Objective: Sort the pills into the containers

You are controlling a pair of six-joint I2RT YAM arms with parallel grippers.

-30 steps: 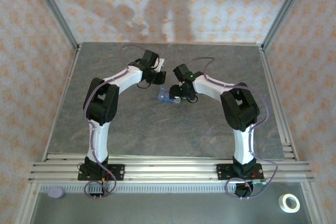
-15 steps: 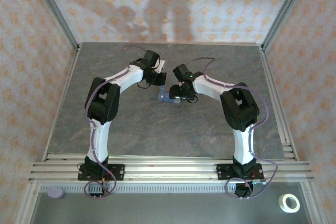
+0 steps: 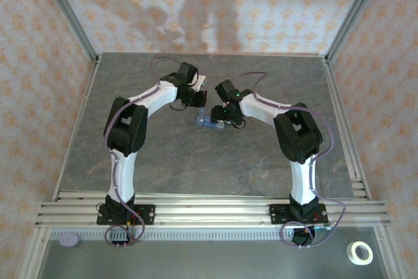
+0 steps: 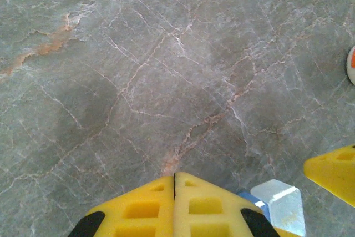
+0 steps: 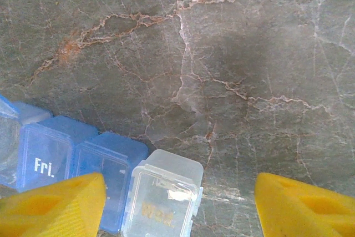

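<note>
Table (image 3: 163, 155): grey marble, white veining, rust streaks. Walls (image 3: 39, 44): cream, orange floral repeat. Containers (image 5: 83, 159): translucent blue, white "Fri." lettering; one lid (image 5: 163, 192) clear. Fingers (image 5: 52, 206): yellow. Arms (image 3: 149, 98): white, black. Cables (image 3: 332, 138): purple.

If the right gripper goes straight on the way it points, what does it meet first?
Likely the clear compartment of the organiser, which lies between the open fingers of the right gripper. Beside it is bare table. Depth is unclear.
</note>
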